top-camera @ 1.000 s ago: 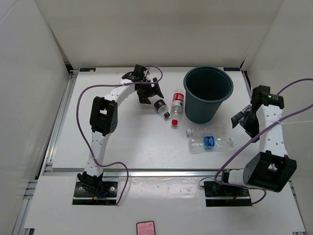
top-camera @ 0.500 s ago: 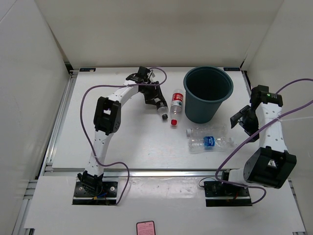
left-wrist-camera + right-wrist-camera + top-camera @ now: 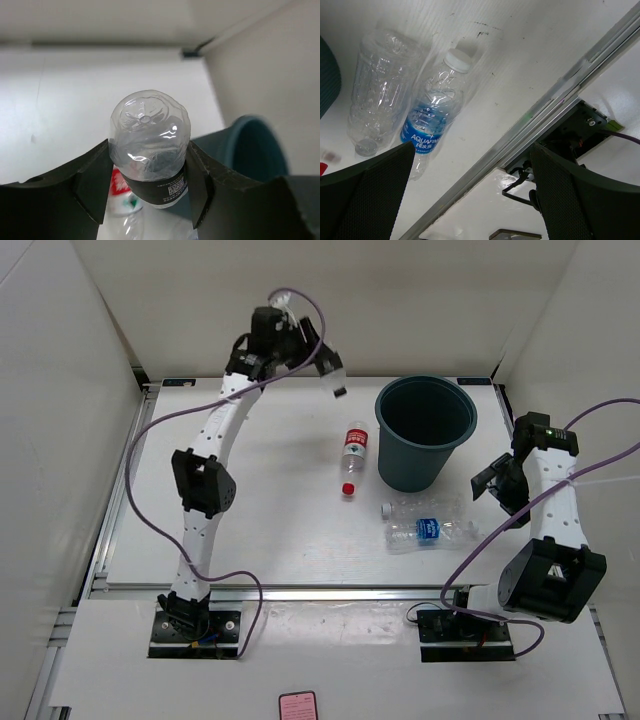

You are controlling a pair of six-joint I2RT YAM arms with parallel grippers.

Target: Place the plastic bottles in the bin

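Gripping black-label bottle (image 3: 149, 135), left end effector (image 3: 150, 172) — aloft

Cannot see the cap of the black-label bottle (image 3: 150, 120), turned base-first in the left gripper (image 3: 149, 145). Behind it at 7 o'clock, only a red scrap of the red-label bottle (image 3: 118, 182); below that, clear plastic (image 3: 131, 220) too blurred to name. Hidden at 4 o'clock behind a finger (image 3: 200, 185): half of the bin (image 3: 252, 150). In the right wrist view, only a sliver of bin at 9 o'clock, cut by the edge.

teal bin (image 3: 418, 466), black-label btl (image 3: 153, 183), red-label btl (image 3: 353, 445)
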